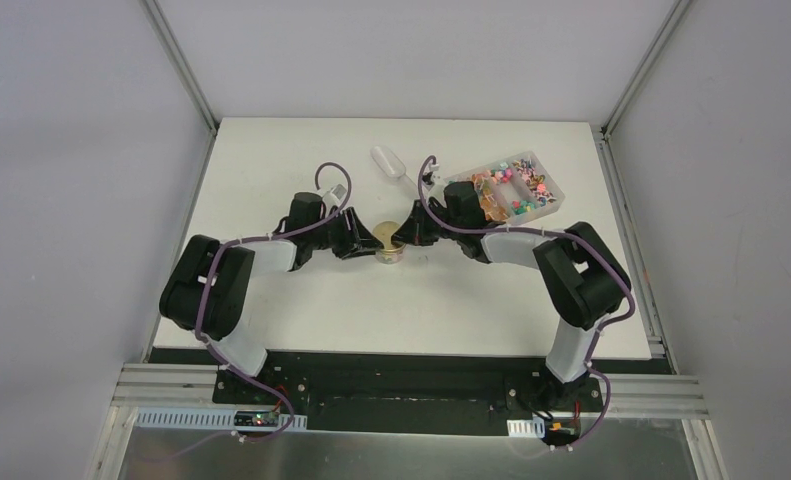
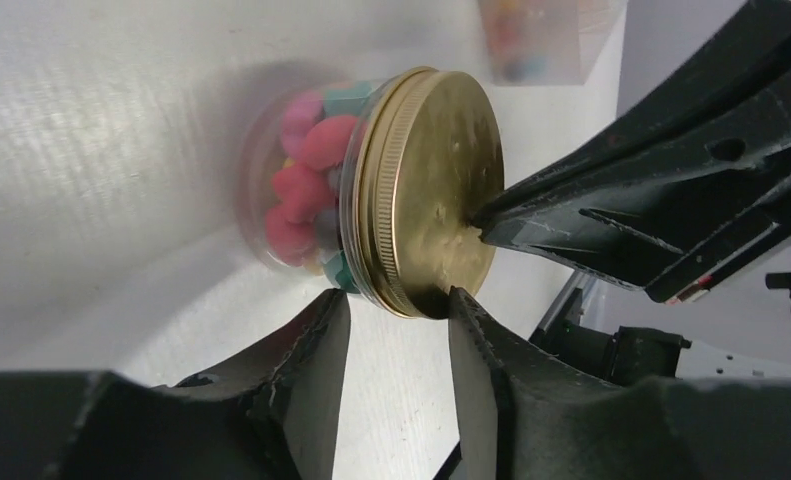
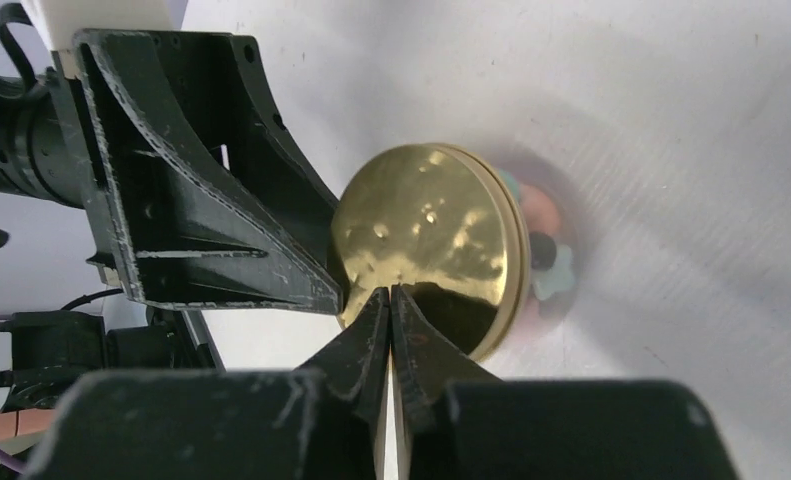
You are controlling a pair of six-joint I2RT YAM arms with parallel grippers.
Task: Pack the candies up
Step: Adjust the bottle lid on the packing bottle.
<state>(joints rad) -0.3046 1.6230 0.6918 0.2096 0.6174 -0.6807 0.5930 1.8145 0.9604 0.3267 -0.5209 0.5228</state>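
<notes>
R end effector (image 3: 391, 300), pinched, on gold lid (image 3: 421, 235); candies (image 2: 306, 190) in jar (image 2: 259, 140).

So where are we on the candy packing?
Done: the jar is full of candies and the gold lid sits on it. In hand: right gripper, jaws shut, presses on the lid's top; left gripper, jaws apart, is at the lid's rim. Whether the lid is screwed tight can't be told. Left: tighten if needed, release; more candies lie in the tray.
</notes>
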